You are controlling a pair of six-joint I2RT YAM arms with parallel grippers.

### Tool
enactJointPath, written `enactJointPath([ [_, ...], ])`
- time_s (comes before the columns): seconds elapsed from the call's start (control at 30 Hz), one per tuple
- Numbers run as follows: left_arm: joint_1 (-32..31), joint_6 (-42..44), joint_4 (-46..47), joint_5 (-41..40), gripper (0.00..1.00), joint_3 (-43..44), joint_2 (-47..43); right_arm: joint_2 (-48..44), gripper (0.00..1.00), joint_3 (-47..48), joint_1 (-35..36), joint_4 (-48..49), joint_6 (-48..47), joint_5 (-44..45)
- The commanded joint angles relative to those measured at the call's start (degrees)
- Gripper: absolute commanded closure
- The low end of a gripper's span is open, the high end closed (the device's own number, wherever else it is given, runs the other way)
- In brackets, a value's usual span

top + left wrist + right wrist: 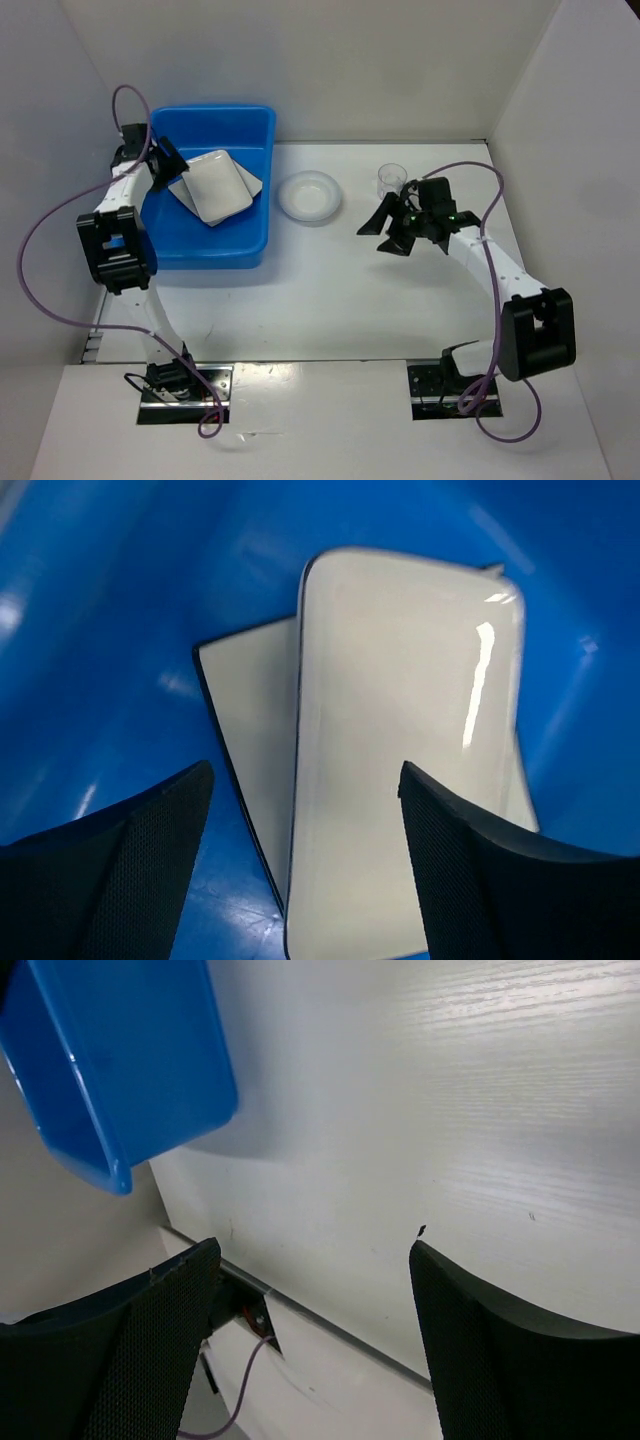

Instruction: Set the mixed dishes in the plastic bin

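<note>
**Desk:** Your left hand (305,775) fills the bottom of its wrist view, black mesh-faced fingers (150,870) spread wide with nothing between them. What lies under it?

**Spotter:** You are looking down on a glossy white rectangular tray (410,730) lying inside the blue plastic bin (100,630). It rests on a flat squarish plate (250,740) with a thin dark edge, which shows past the tray's left side in that view. Your hand hangs above both; whether it touches either you cannot tell from here.

**Desk:** And from overhead?

**Spotter:** You see the bin at the far left of the white counter (330,300). The two stacked dishes are turned at an angle to its walls, and your left arm reaches in over its left rim.

**Desk:** Which dishes do you have outside the bin?

**Spotter:** Two. A round white shallow dish (310,195) sits on the counter just beside the bin's right wall, not touching it. A small clear cup (392,178) stands upright further right, near the back wall.

**Desk:** Where is your right hand?

**Spotter:** Your right hand (388,230) hovers on the near side of the cup, apart from it, with the jaws wide and empty. Its wrist camera shows you counter between the fingers and a corner of the bin at upper left.
</note>
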Motion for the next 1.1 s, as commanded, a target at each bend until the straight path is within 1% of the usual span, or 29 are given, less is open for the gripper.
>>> enactJointPath([
  [0.0, 0.77, 2.31, 0.16, -3.39, 0.18, 3.93, -8.91, 2.62, 0.18, 4.73, 2.07, 2.90, -0.56, 3.72],
  [0.07, 0.77, 2.31, 0.94, -0.59, 0.14, 3.23, -12.94, 4.56, 0.18, 5.35, 2.07, 6.05, 0.32, 4.34],
  [0.1, 0.77, 0.65, 1.74, 0.99, 0.12, 2.10, -14.45, 6.66, 0.18, 5.36, 2.07, 7.29, 1.02, 5.30],
  [0.13, 0.77, -0.06, 3.22, 2.83, 0.10, -0.70, -17.51, 7.98, 0.18, 6.14, 2.07, 7.91, 1.55, 6.53],
  [0.17, 0.77, -1.11, 4.28, 7.03, 0.10, -2.56, -19.10, 9.48, 0.18, 6.15, 2.68, 8.70, 1.55, 7.59],
  [0.2, 0.77, -3.30, 5.51, 9.16, 0.10, -4.57, -20.86, 10.88, 0.18, 7.80, 2.69, 9.66, 2.08, 9.60],
  [0.27, 0.16, -4.81, 8.07, 13.90, 0.10, -9.31, -25.59, 15.98, 0.18, 9.30, 2.69, 11.16, 2.08, 10.41],
  [0.37, -2.56, -6.65, 9.38, 19.01, 0.10, -11.79, -28.00, 22.22, 0.18, 13.08, 3.22, 13.45, 2.70, 11.45],
  [0.4, -3.18, -7.53, 10.35, 22.68, 0.10, -14.24, -28.69, 23.80, 0.20, 15.61, 3.91, 14.24, 2.70, 12.42],
  [0.43, -3.71, -9.19, 12.71, 24.11, 0.10, -15.66, -28.70, 25.38, 0.21, 16.86, 3.92, 14.24, 2.70, 13.91],
  [0.47, -4.93, -9.73, 12.73, 24.82, 0.07, -16.80, -28.70, 28.45, 0.21, 18.26, 4.53, 14.24, 2.70, 13.92],
  [0.5, -5.46, -9.73, 13.34, 24.83, 0.07, -17.60, -28.70, 29.96, 0.22, 20.71, 4.53, 14.24, 2.70, 13.92],
  [0.57, -6.52, -9.73, 13.34, 24.83, 0.07, -19.88, -29.23, 33.64, 0.24, 22.75, 4.53, 15.47, 2.70, 14.45],
  [0.67, -7.14, -9.73, 13.34, 24.83, 0.07, -23.12, -29.23, 36.82, 0.26, 25.48, 5.15, 18.54, 3.30, 12.53],
  [0.77, -7.66, -9.73, 13.34, 24.83, 0.07, -24.28, -29.76, 39.63, 0.26, 26.88, 6.38, 20.66, 3.83, 12.52],
  [0.83, -7.67, -9.21, 11.77, 24.30, 0.07, -24.90, -29.76, 42.09, 0.26, 28.47, 6.38, 21.18, 3.84, 12.52],
  [0.97, -7.67, -8.68, 11.24, 24.30, 0.07, -25.51, -30.81, 45.87, 0.39, 30.14, 7.60, 22.95, 4.45, 10.15],
  [1.0, -7.67, -8.68, 11.24, 24.91, 0.07, -25.51, -30.81, 46.57, 0.50, 30.66, 7.61, 24.51, 4.45, 10.15],
  [1.03, -7.67, -8.68, 11.24, 24.91, 0.07, -26.21, -30.81, 47.80, 0.55, 30.67, 7.61, 25.31, 5.06, 8.58],
  [1.07, -7.67, -8.68, 11.24, 25.44, 0.07, -26.22, -31.33, 48.33, 0.58, 30.67, 7.61, 25.32, 5.85, 8.56],
])
